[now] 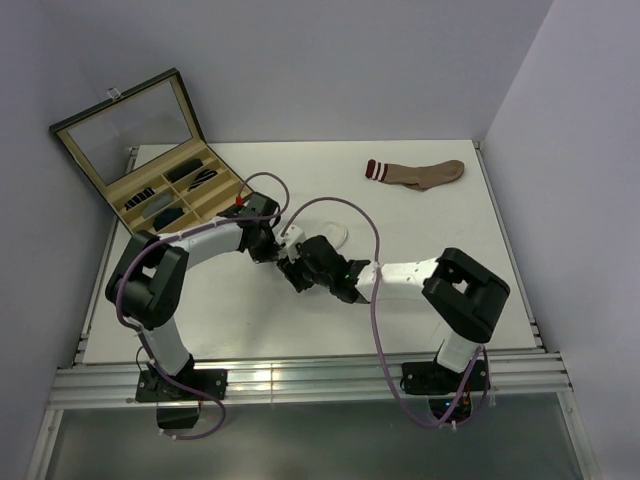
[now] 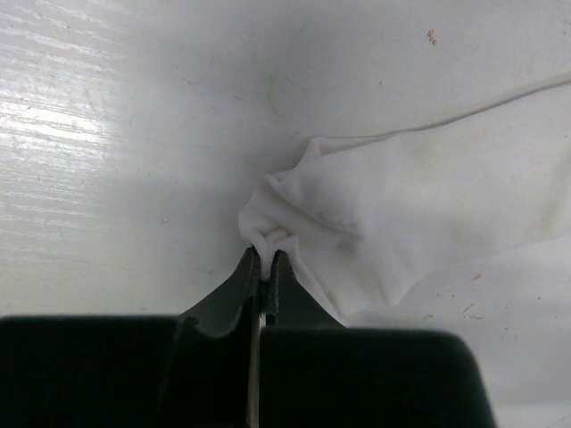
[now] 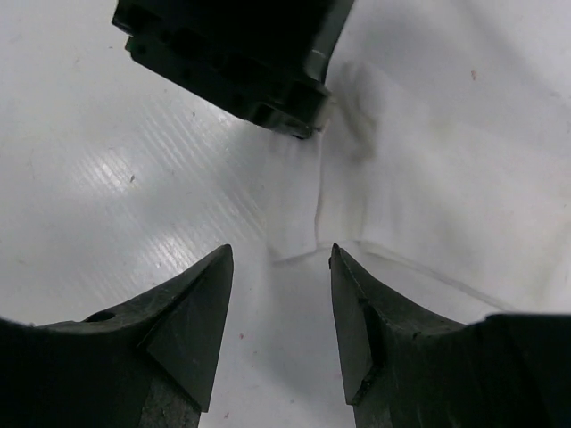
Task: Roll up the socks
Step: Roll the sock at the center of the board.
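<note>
Pinch of white sock in left hand; right hand parted

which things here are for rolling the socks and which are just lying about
Job: white fabric sock, pinched by the shut left gripper; open right gripper beside it; flat tan sock with maroon-striped cuff.
Lying about: open glass-lidded wooden case holding dark items.

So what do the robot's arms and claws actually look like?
The left arm and right arm each have chunky black joint housings joined by white links. A purplish cable loops loosely along each. The left claw and right claw have matte black wedge-shaped fingers tapering to points. A small red mark sits near the left wrist.
</note>
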